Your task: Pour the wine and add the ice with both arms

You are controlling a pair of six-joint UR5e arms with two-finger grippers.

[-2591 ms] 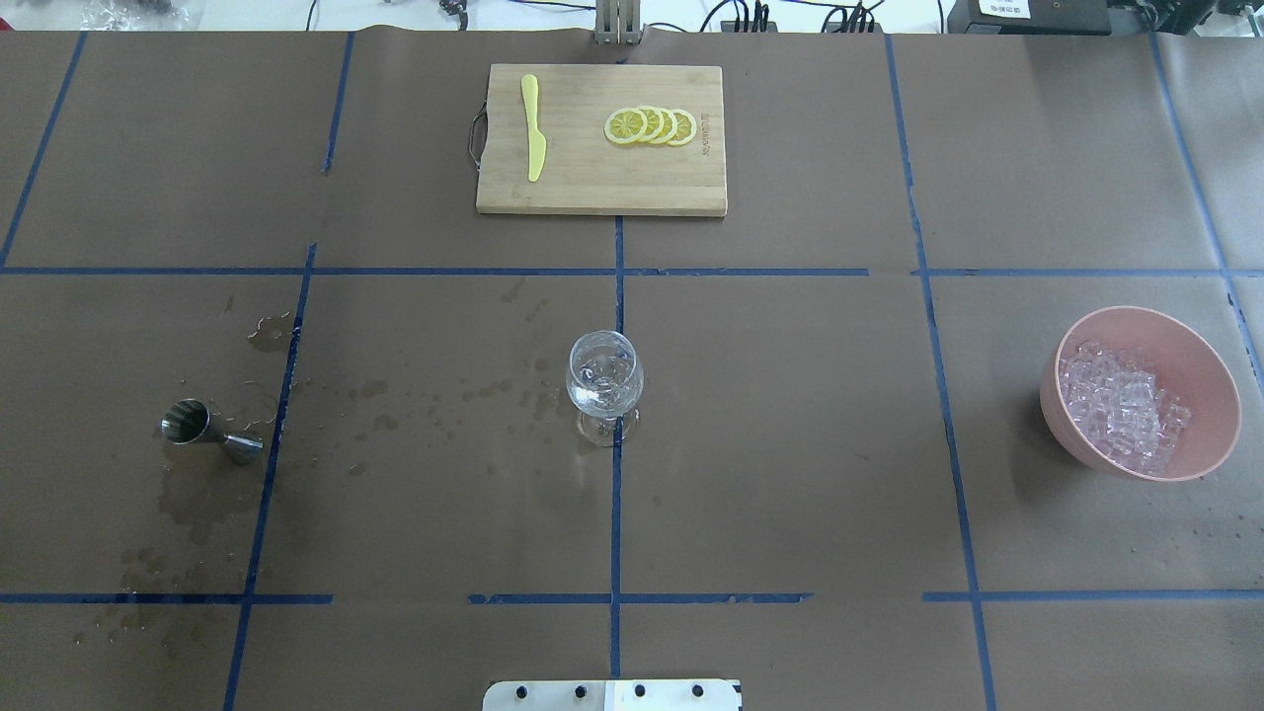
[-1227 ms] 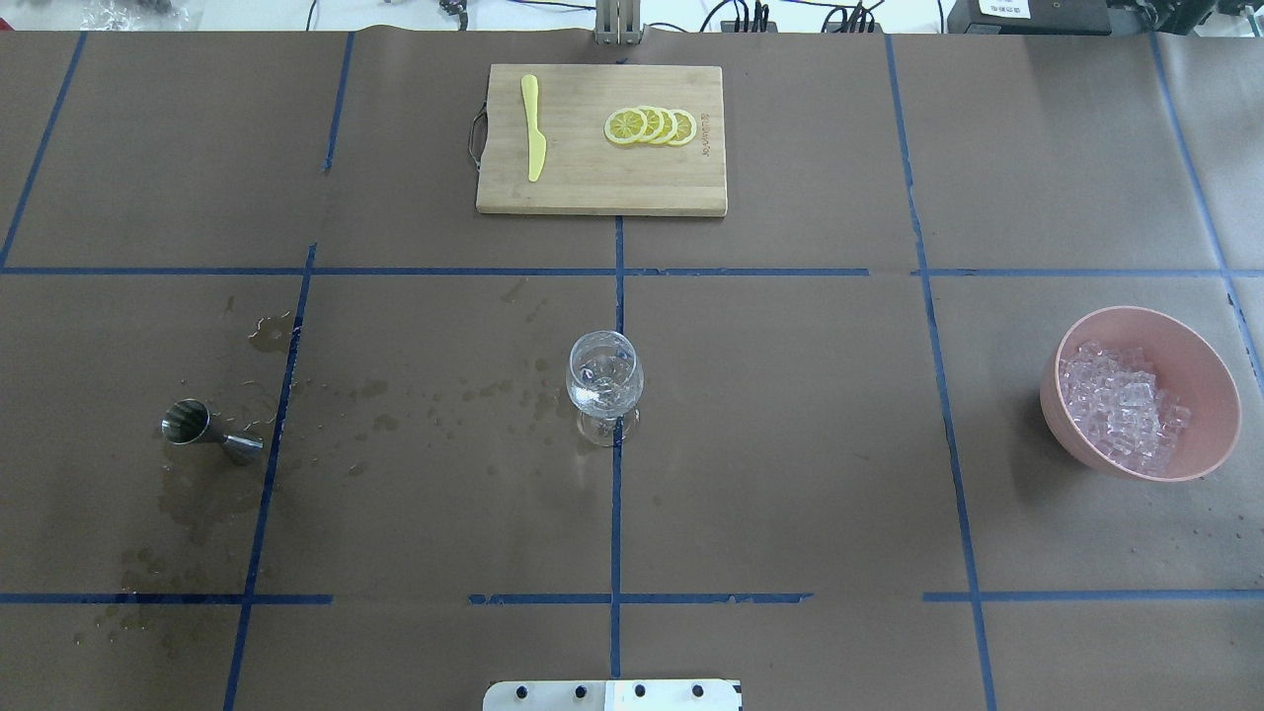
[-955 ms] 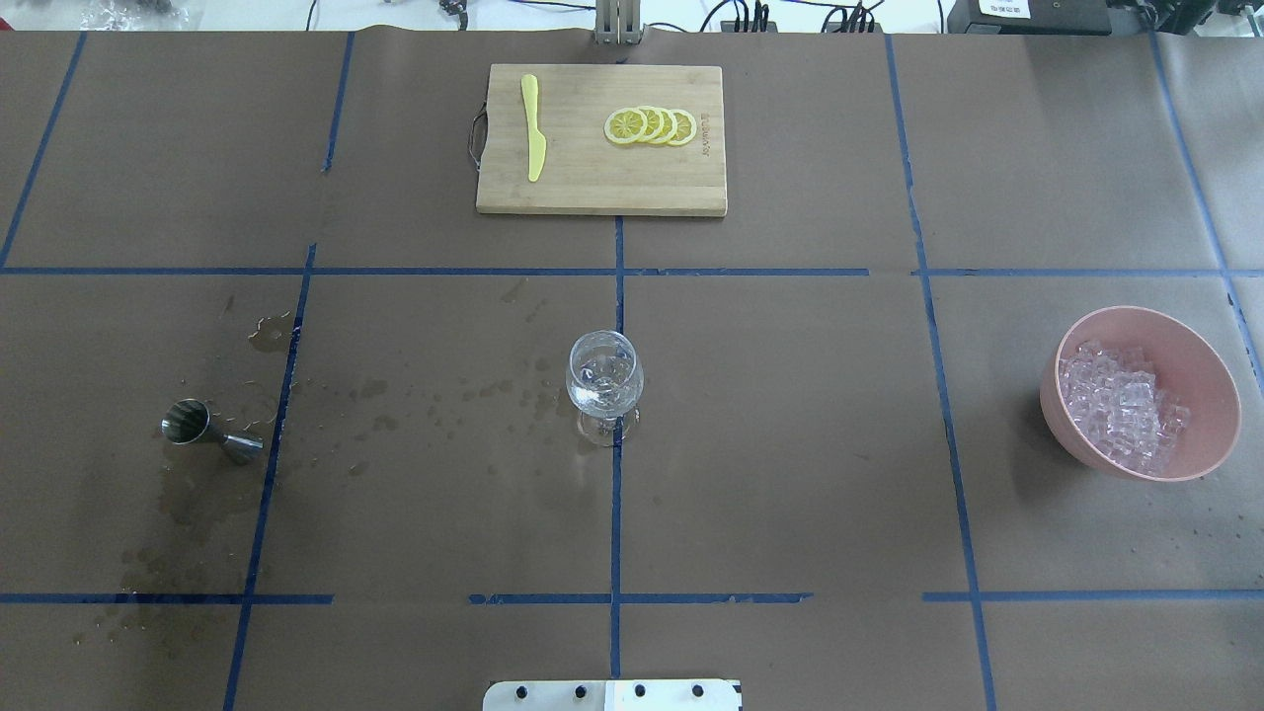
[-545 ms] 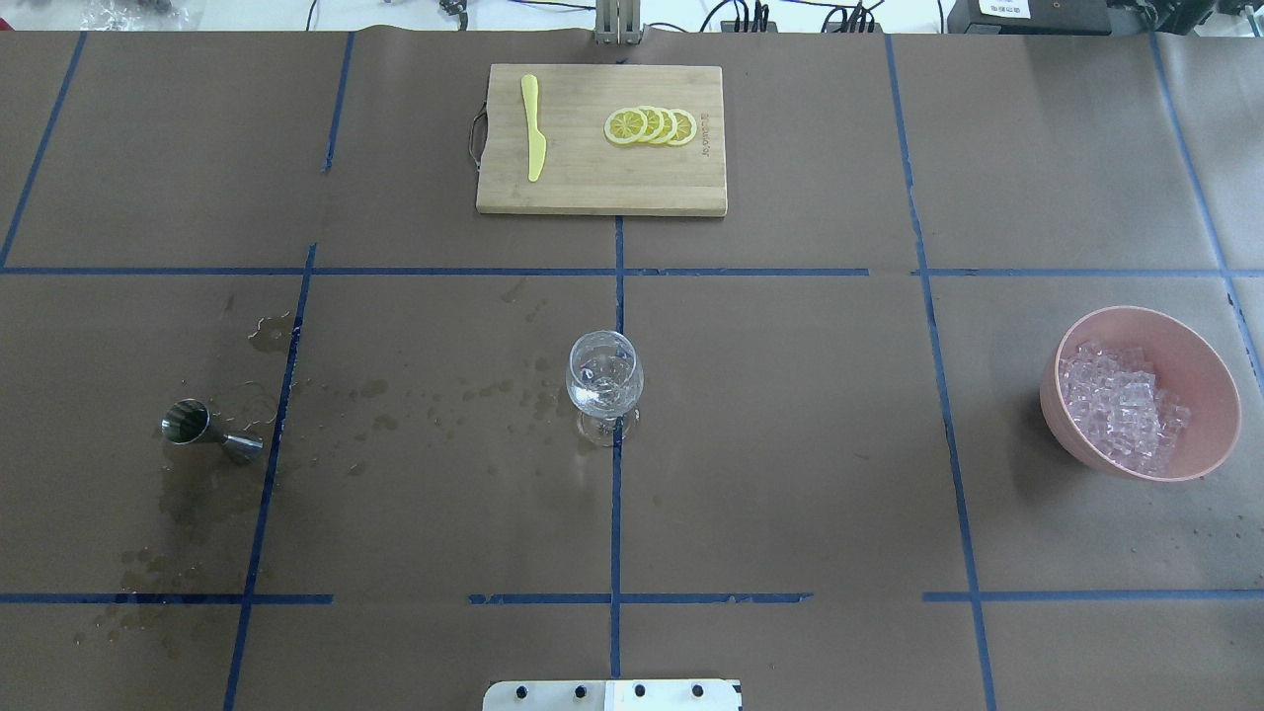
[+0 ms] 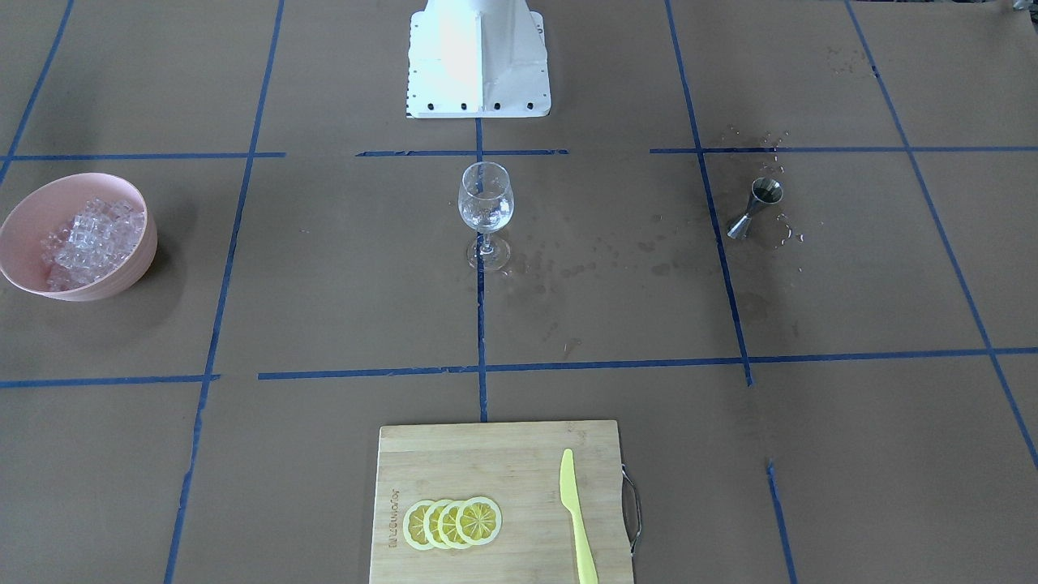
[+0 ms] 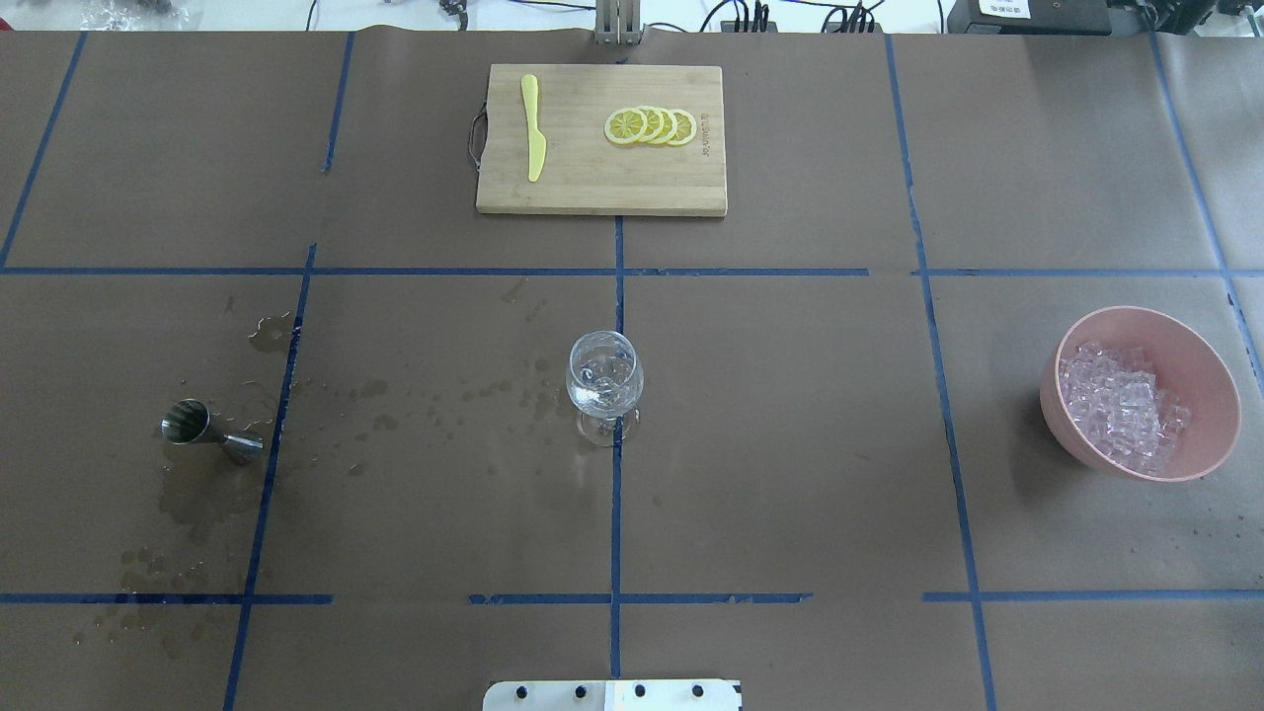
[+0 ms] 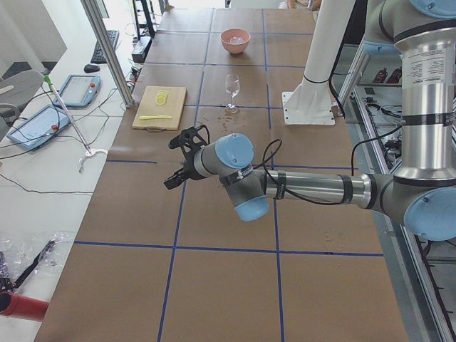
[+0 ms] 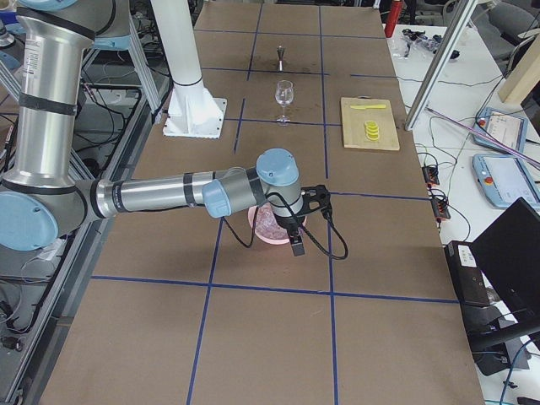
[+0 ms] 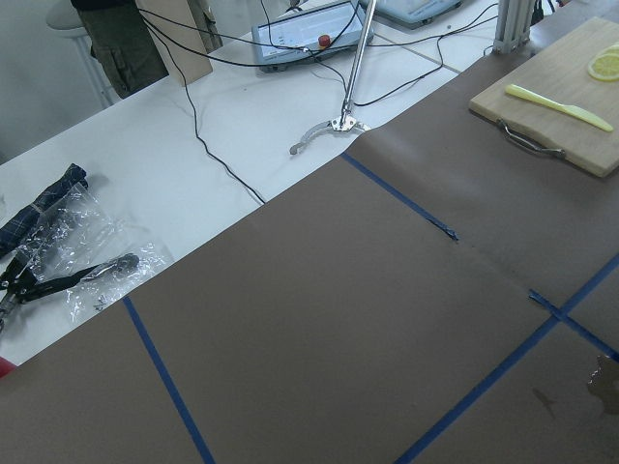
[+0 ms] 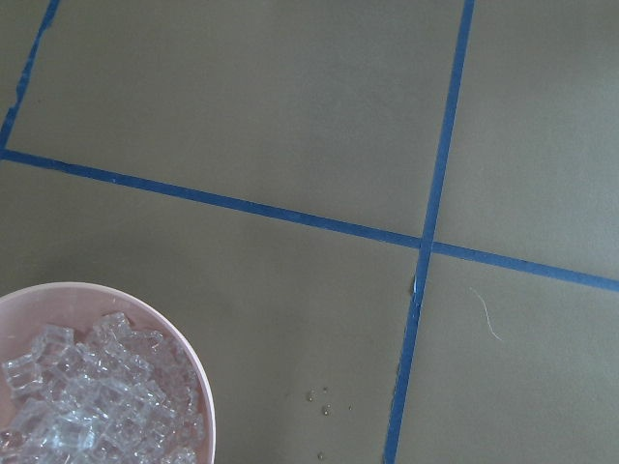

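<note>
Ice [image 6: 1121,415]: small clear glossy cubes heaped in a round matte pink bowl [image 6: 1200,365] at the right end of the brown-paper bench [image 6: 790,444]. A clear stemmed glass [image 6: 604,383] stands mid-bench, and a steel hourglass jigger [image 6: 209,432] sits left among wet blotches. For the left arm [image 7: 313,187] fingers [image 7: 173,182] and right arm [image 8: 160,194] fingers [image 8: 298,246], I can't tell if they're clenched or released.

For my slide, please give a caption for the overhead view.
Overhead: wine glass centre, jigger left, pink bowl of ice right, cutting board beyond.
</note>
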